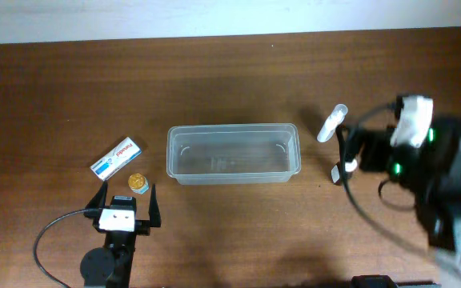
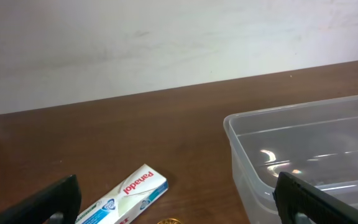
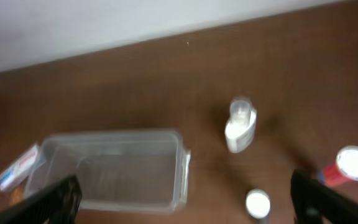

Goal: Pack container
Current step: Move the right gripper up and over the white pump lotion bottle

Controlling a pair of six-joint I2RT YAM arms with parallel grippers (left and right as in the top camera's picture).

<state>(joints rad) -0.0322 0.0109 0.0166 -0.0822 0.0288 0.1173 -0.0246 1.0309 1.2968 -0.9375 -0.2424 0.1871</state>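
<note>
The clear rectangular container (image 1: 232, 127) lies empty at the table's middle; it also shows in the left wrist view (image 2: 241, 149) and the right wrist view (image 3: 178, 163). My left gripper (image 1: 127, 197) is open and empty, just in front of a small gold-topped item (image 1: 137, 182) and a white-and-blue Panadol box (image 1: 116, 158). The box also shows in the left wrist view (image 2: 124, 194). My right gripper (image 1: 349, 152) is open and empty, raised right of the container. A small white bottle (image 1: 332, 122) stands upright near it, also visible in the right wrist view (image 3: 240, 124).
The blurred right wrist view shows a round white cap (image 3: 258, 202) and a red bottle with a white top (image 3: 350, 167) on the table right of the container. A pale wall runs along the table's far edge.
</note>
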